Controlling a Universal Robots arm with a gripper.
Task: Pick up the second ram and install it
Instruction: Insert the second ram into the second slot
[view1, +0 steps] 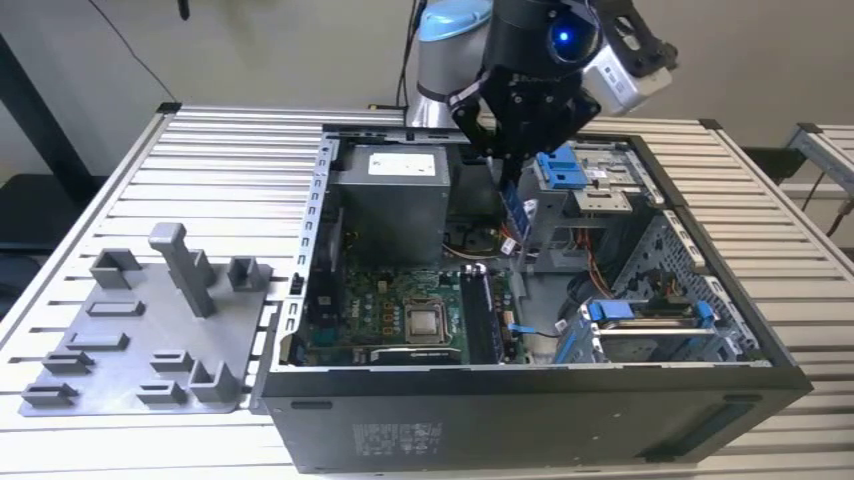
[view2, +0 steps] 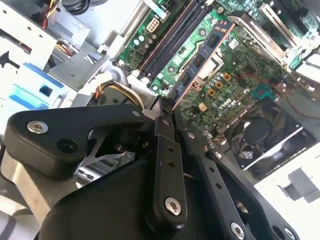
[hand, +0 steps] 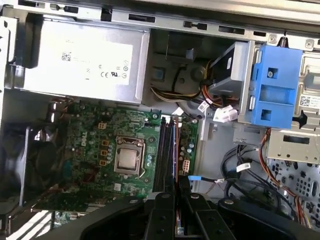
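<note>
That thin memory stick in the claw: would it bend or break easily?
Probably stiff: the memory stick juts straight from the gripper without sagging. Likely light, being so thin. Perhaps fragile, with bare chips on its face.

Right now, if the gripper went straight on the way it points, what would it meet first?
The gripper, shut on the second ram, points down into the open case. The stick's free edge would likely reach the motherboard's memory slots first, though alignment with a slot is unclear.
</note>
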